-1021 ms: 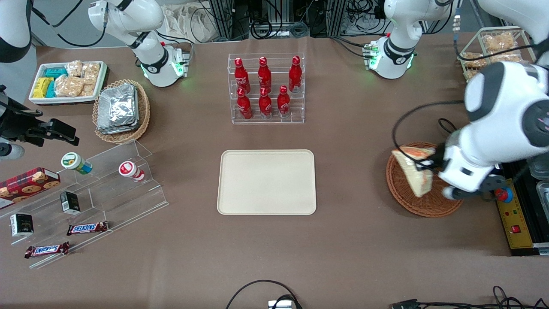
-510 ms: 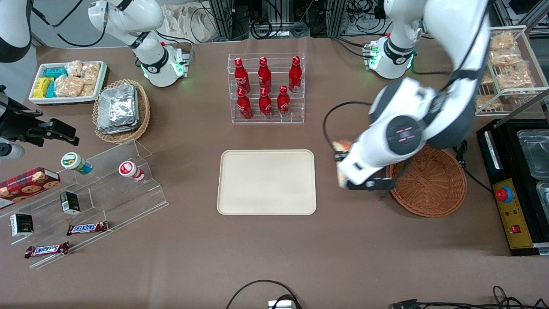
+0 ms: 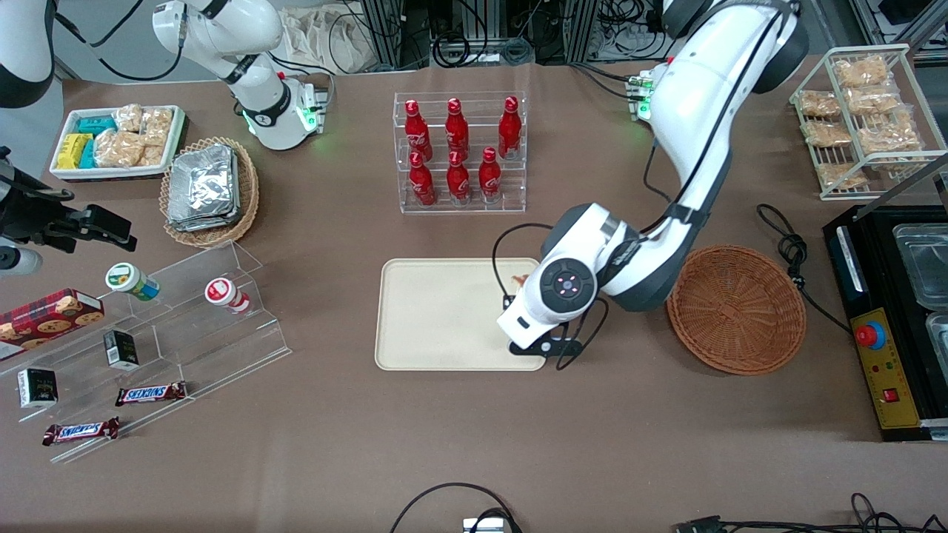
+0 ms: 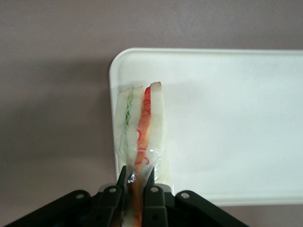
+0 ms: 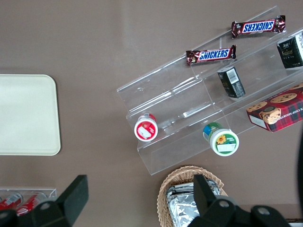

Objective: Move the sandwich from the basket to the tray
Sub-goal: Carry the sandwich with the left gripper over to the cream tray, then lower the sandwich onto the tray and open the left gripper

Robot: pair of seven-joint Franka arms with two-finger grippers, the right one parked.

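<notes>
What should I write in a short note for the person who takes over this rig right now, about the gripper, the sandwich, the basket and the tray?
Gripper: the left arm's, above the tray's end nearest the basket, jaws shut on the sandwich's wrapped edge.
Sandwich: held on edge over the tray, near its rim; whether it touches the tray cannot be told.
Basket: holds nothing, toward the working arm's end of the table.
Done: sandwich lifted out of the basket and carried over the tray.
Left: lower it onto the tray, open the jaws, withdraw the arm.
</notes>
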